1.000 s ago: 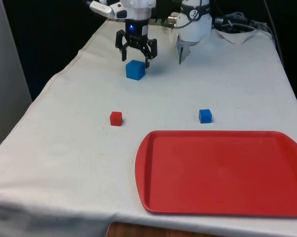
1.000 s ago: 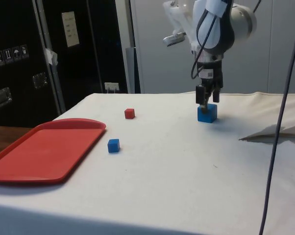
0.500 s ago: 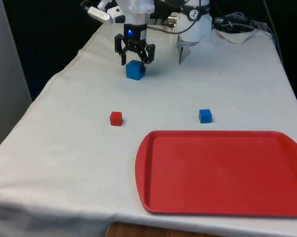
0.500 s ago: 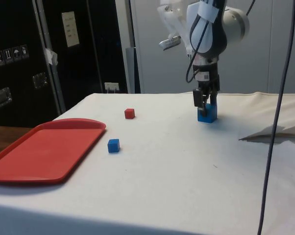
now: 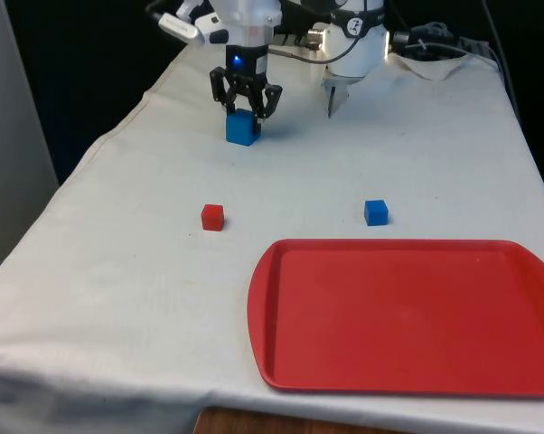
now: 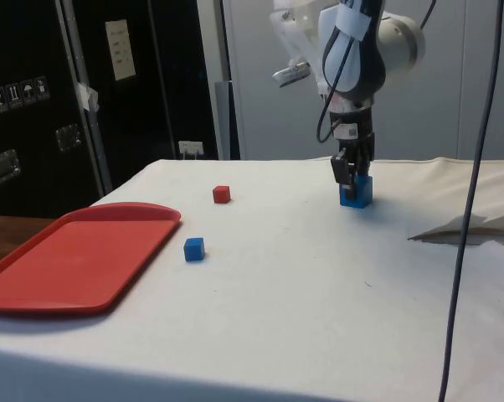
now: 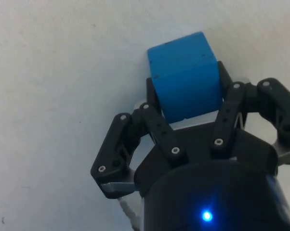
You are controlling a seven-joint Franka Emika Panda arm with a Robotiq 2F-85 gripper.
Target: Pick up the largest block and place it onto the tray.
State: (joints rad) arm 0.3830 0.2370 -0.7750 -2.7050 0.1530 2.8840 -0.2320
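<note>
Now your tool (image 5: 244,102) sits low over the big blue block (image 5: 242,129), with a finger down each flank of it. In the wrist view the block (image 7: 184,77) lies between the fingers (image 7: 157,122), and both look to be pressing on opposite faces, so I judge the tool closed on the block, or very nearly so. The side view agrees: the tool (image 6: 353,177) straddles the top of the block (image 6: 356,193), which rests on the worktop (image 5: 145,271), not yet lifted.

What your coming move turns on is the way to the tray (image 5: 408,316). It lies well apart from the tool, out across the worktop away from the robot's base and towards the front view's right. From the side the tray (image 6: 76,251) is far over on the opposite side of the cloth from the tool.

Between tool and tray sit two smaller cubes. The small blue block (image 5: 375,212) is close to the tray's near rim, almost on the straight line there. The red block (image 5: 212,217) lies off that line. So lift straight up first, high enough to pass over the small blue block, then carry across and set down well inside the rim.
</note>
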